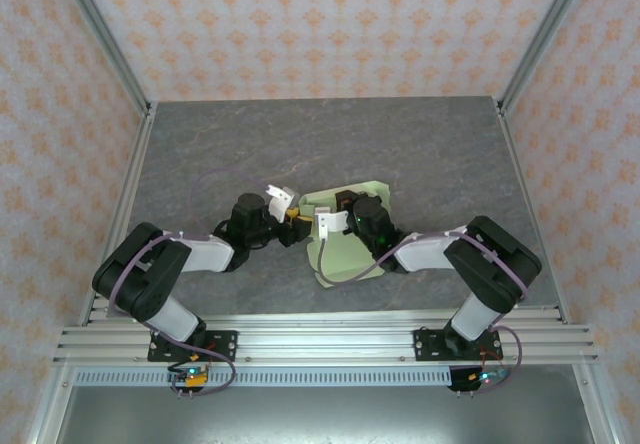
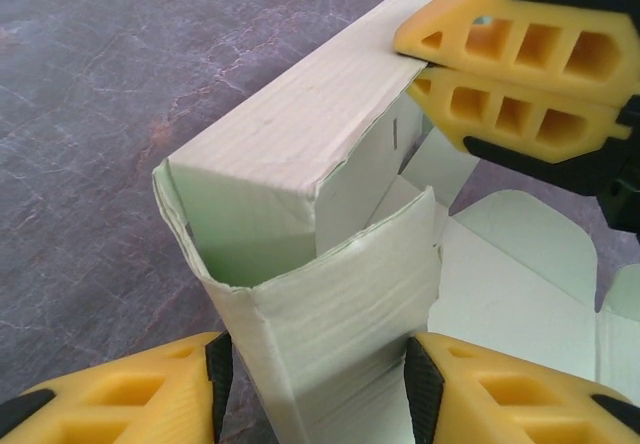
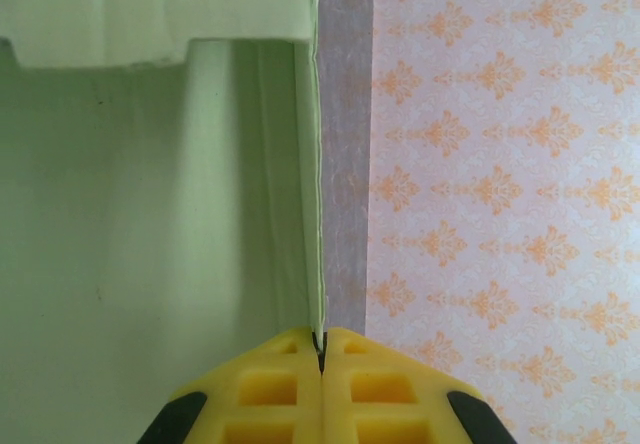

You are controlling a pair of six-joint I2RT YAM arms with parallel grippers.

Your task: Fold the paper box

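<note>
The grey table fills the middle of the top view, with patterned walls on three sides. Both arms reach in from the bottom edge and meet just below the centre of the frame.

The box lies there on the table, under the right arm's wrist and just right of the left arm's. It is pale green card, partly folded: in the left wrist view some walls stand up around an open hollow at the centre of the frame, while flat flaps lie spread on the table at the lower right.

The left gripper is at the bottom of that view. Its yellow fingers stand spread on either side of the box's near wall, their dark pads touching it left and right, so the wall sits clasped between them.

The right gripper comes in from the upper right of the same view. Its jaws are pressed together, pinching the top edge of the far wall. In the right wrist view the thin card edge runs straight up from between the closed tips at the bottom centre, with green card to the left and wallpaper to the right.
</note>
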